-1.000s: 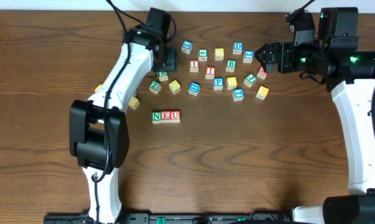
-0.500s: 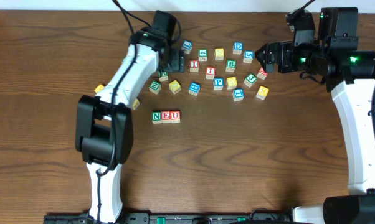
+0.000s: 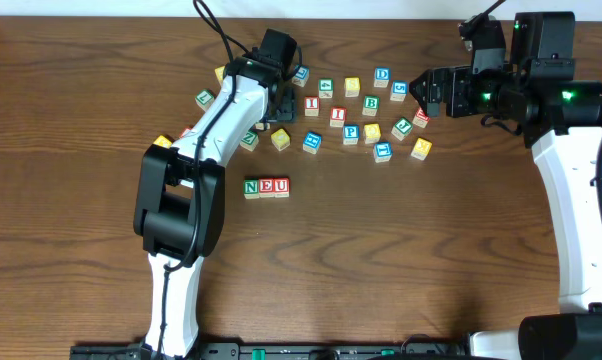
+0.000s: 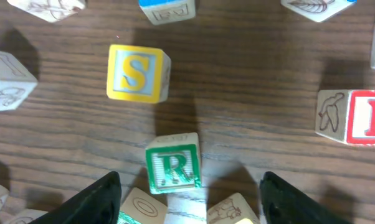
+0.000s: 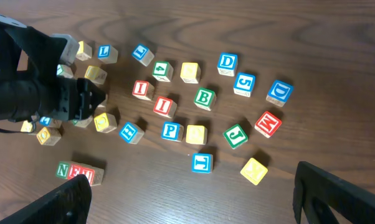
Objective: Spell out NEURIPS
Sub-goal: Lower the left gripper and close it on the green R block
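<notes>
In the left wrist view a green R cube [image 4: 173,168] sits on the table between my left gripper's [image 4: 189,182] open fingers, with a gap on each side. From overhead, the left gripper [image 3: 270,106] hangs over the left end of the cube scatter. The N, E, U row [image 3: 267,187] lies nearer the front. Two red I cubes [image 3: 311,105] [image 3: 337,116], a blue P [image 3: 350,131] and a yellow cube [image 3: 372,131] lie in the scatter. My right gripper [image 3: 418,97] stands open at the scatter's right end, holding nothing.
A yellow S cube [image 4: 136,73] lies just beyond the R, and two more cubes [image 4: 144,208] [image 4: 234,210] sit close behind it between the fingers. Green B [image 3: 370,103], blue D [image 3: 382,75], red M [image 3: 419,118] and other cubes [image 3: 205,98] lie around.
The left arm has swung right and slightly toward the table's back, uncovering cubes at the left. The right arm and the N, E, U row have not moved.
</notes>
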